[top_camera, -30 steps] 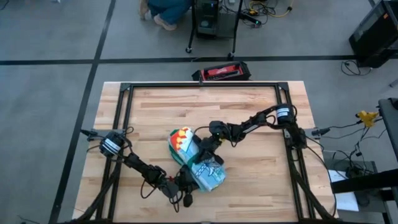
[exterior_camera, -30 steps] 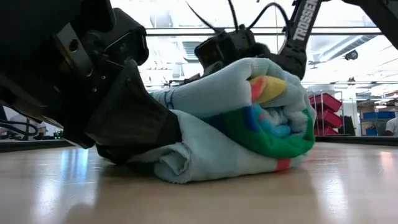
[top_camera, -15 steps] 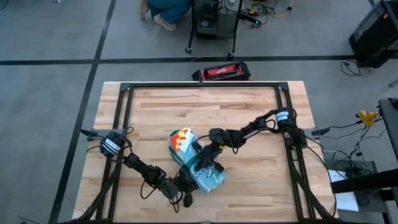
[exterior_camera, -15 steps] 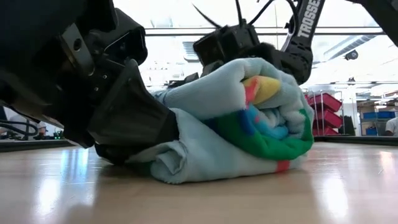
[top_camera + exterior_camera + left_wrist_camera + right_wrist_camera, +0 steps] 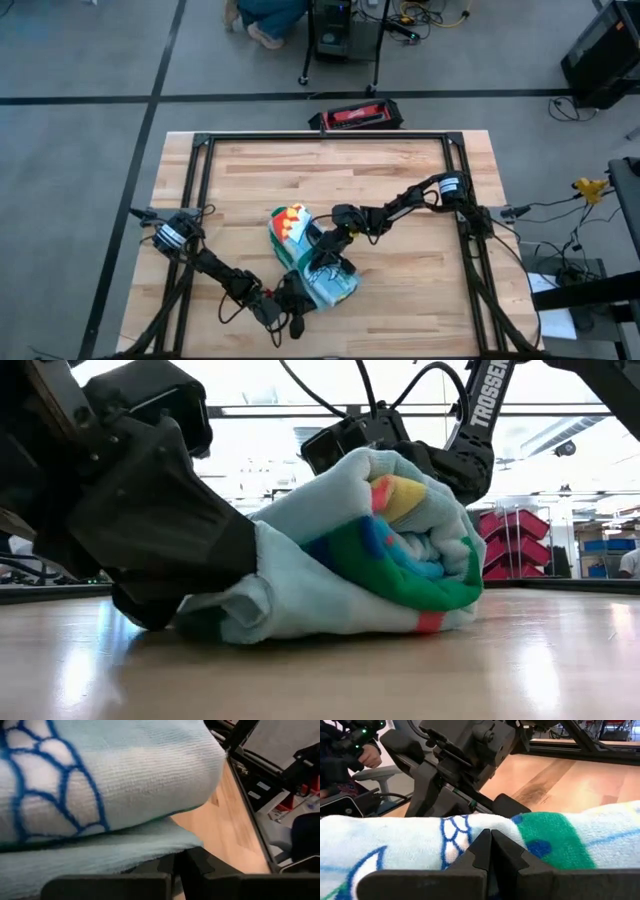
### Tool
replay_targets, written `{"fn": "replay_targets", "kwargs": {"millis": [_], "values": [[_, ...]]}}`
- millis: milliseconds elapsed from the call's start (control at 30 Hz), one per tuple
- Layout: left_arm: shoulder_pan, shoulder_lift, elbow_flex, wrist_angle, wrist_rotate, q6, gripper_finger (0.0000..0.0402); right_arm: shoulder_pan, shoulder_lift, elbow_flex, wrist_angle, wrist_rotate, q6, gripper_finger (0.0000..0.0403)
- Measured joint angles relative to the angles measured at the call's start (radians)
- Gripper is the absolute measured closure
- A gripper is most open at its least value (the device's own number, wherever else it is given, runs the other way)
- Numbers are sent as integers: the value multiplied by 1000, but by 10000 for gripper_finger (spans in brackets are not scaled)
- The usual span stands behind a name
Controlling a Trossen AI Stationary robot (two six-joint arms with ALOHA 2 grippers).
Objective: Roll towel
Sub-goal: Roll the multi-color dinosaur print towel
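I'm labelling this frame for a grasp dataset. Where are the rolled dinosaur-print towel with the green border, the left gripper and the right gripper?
Rolled dinosaur-print towel [image 5: 400,560]: low view, on the green spiral end.
Left gripper [image 5: 297,297]: high view, shut at the roll's near end.
Right gripper [image 5: 325,262]: high view, shut on top of the roll.

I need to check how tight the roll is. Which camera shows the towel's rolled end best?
The low view: the towel shows its spiral end on. The high view shows only its top between both arms; the wrist views show just close-up cloth.
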Motion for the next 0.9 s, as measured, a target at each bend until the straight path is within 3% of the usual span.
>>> {"fn": "replay_targets", "kwargs": {"millis": [533,900], "values": [[-10,-7,8,-83,-14,-66,401,30,-50,-7,-22,25,-11,403],[-9,-5,7,-93,-39,-61,401,147,-97,16,-26,37,-27,403]]}}
